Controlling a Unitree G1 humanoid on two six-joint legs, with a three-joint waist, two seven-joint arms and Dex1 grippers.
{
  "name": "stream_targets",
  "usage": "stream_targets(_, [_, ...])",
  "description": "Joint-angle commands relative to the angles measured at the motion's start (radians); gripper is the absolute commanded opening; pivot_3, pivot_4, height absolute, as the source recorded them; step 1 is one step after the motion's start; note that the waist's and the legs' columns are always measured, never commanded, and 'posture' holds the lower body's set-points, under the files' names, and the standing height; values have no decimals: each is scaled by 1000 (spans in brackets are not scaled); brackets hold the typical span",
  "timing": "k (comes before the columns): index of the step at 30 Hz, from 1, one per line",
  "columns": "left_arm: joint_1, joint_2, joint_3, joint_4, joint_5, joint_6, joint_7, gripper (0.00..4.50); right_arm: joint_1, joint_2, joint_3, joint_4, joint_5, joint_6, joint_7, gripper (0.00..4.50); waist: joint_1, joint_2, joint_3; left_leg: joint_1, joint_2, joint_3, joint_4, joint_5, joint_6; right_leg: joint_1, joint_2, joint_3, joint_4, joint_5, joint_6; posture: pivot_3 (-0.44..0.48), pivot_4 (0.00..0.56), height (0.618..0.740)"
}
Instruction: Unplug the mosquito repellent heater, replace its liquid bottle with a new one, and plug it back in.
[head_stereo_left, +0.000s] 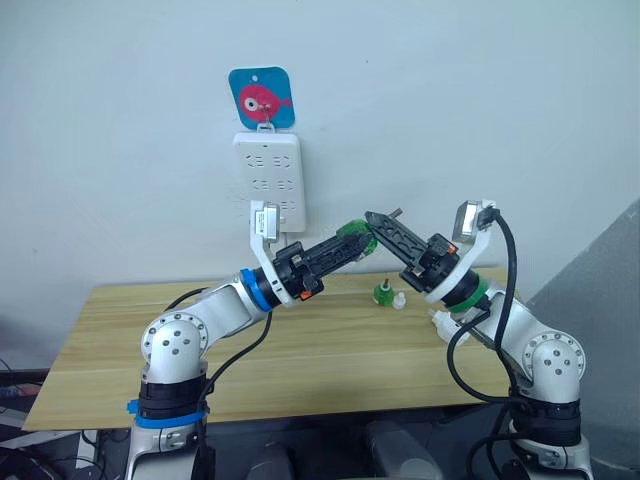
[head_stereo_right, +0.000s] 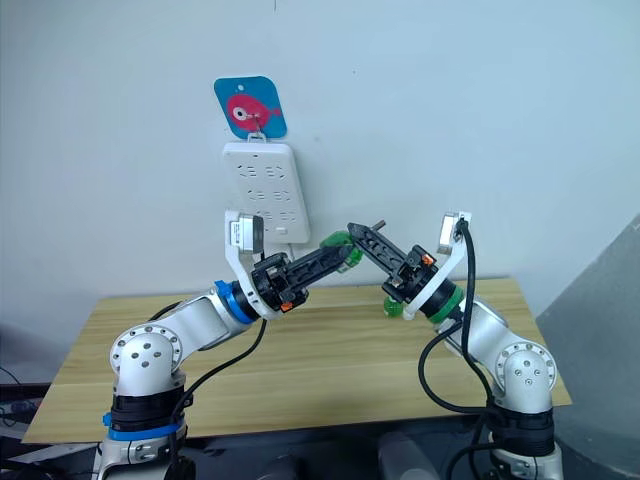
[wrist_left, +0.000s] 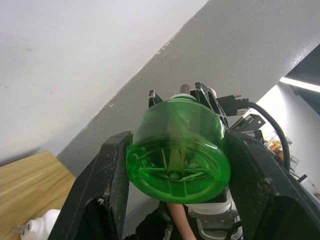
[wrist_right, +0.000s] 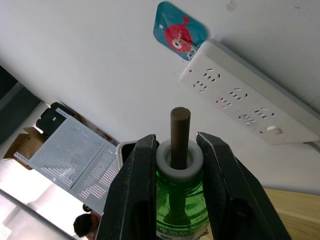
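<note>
I'm working above the wooden table (head_stereo_left: 300, 370), w/ the white power strip (head_stereo_left: 268, 178) hanging on the far wall and no heater plugged into it, so unplugging looks done. The mosquito repellent heater (head_stereo_left: 443, 322), white, is lying on the table at the right, just under my right arm. Both arms are meeting mid-air in front of the strip. My left gripper (wrist_left: 175, 165) is clamping the base of a green liquid bottle (wrist_left: 176, 150); my right gripper (wrist_right: 175, 150) is pinching the same bottle's white neck, wick (wrist_right: 179, 134) sticking out. Another small green bottle (head_stereo_left: 382, 293) and a white cap (head_stereo_left: 399, 300) are sitting on the table behind. Can't tell which bottle is the new one. Remaining, I reckon: fit bottle into heater, plug back in.
</note>
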Motion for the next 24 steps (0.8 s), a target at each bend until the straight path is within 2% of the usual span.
stream_targets(1, [-9, -2, 12, -5, -24, -22, 2, 2366, -22, -5, 8, -32, 34, -20, 7, 836, 0, 0, 0, 0, 0, 0, 0, 0, 0, 0, 0, 0, 0, 0, 0, -203, 50, 704])
stream_targets(8, [-6, -5, 13, 0, -16, -30, 9, 2366, -14, -18, 21, -31, 60, -28, -8, 836, 0, 0, 0, 0, 0, 0, 0, 0, 0, 0, 0, 0, 0, 0, 0, -201, 50, 704])
stream_targets(14, [-1, -2, 17, 5, -23, -37, 16, 2366, 1, -32, 4, -31, 55, -43, -18, 2839, 1, 0, 0, 0, 0, 0, 0, 0, 0, 0, 0, 0, 0, 0, 0, -197, 58, 704])
stream_targets(17, [3, 8, 23, 10, -33, -34, 17, 2366, 29, -76, -11, -32, 35, -36, -20, 4016, 4, 0, 0, 0, 0, 0, 0, 0, 0, 0, 0, 0, 0, 0, 0, -195, 63, 704])
stream_targets(19, [7, 20, 29, 18, -21, -34, 19, 2366, 60, -137, -26, -36, -23, -25, -11, 4491, 5, 0, 0, 0, 0, 0, 0, 0, 0, 0, 0, 0, 0, 0, 0, -194, 66, 704])
stream_targets(23, [25, 73, 33, 31, 47, -42, -10, 2366, 148, -338, -57, -69, -220, -14, 87, 4500, 8, 0, 0, 0, -1, 1, 0, 0, 0, 0, 0, 1, -1, 0, 0, -202, 87, 704])
stream_targets(24, [41, 112, 26, 21, 78, -41, -55, 2366, 169, -402, -71, -72, -267, -10, 129, 4500, 9, 0, 0, 0, -1, 1, 0, 0, 0, 0, 0, 1, -1, 0, 0, -214, 88, 704])
